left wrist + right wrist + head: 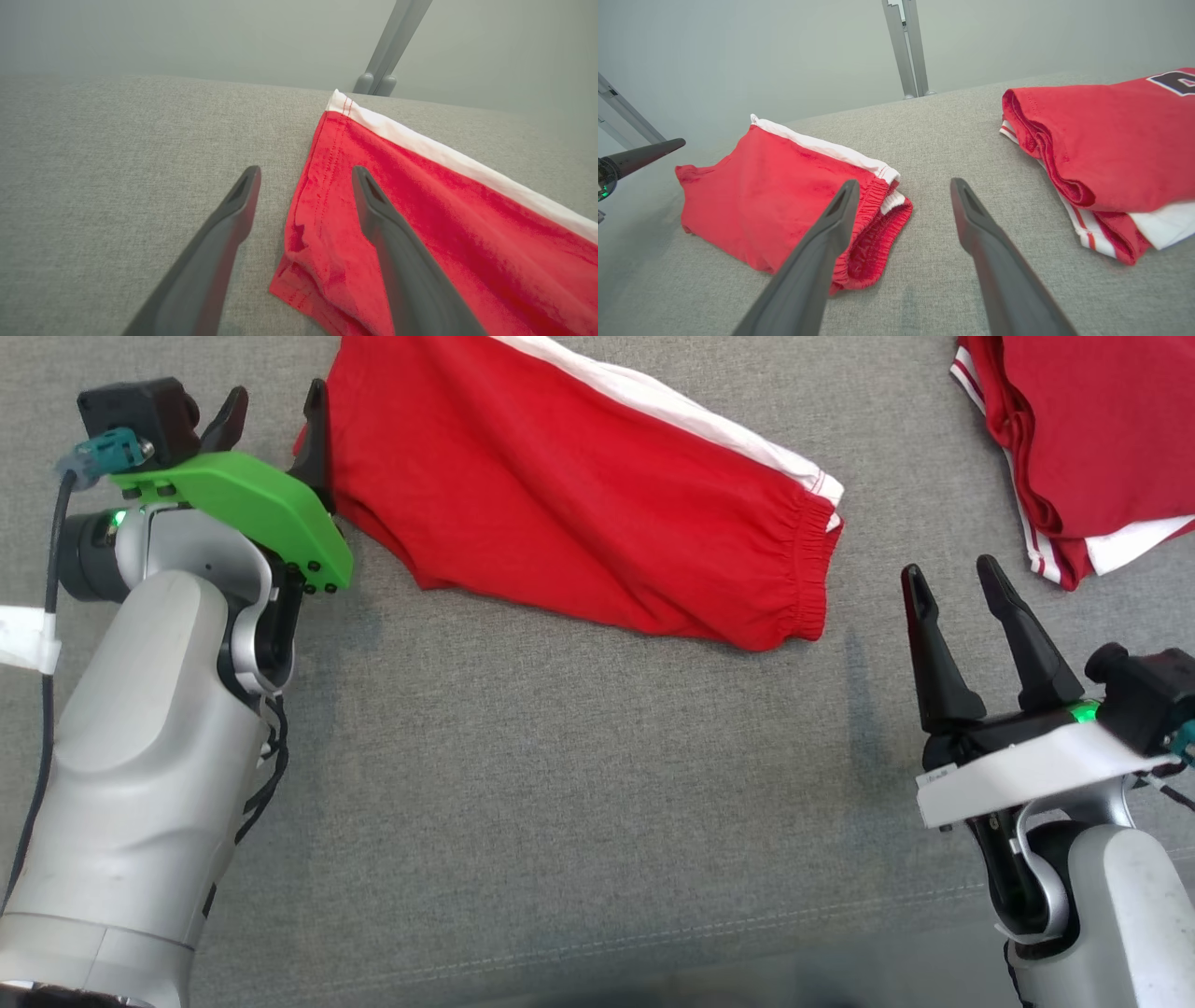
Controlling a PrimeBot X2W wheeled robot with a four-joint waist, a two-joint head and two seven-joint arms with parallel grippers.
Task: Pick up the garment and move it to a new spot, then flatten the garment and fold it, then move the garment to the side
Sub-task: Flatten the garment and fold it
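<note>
The shorts (579, 495) lie folded on the grey worktop (560, 784), toward its far side and left of centre. Their long axis runs aslant in the head view, from the hem (322, 186) at the far left down to the gathered waistband (810, 569), which points toward the right pincer. A white stripe (672, 411) edges the far side. They look light, soft and limp (thin knit, I judge), so lifted by one point they would sag and unfold. Better to pinch both short ends through all layers.

The left pincer (273, 429) stands wide open and empty, straddling the hem, one finger over red cloth and one over worktop. The right pincer (952, 583), equally wide and empty, hangs near the waistband but apart from it. Another red pile (1092, 439) lies far right.
</note>
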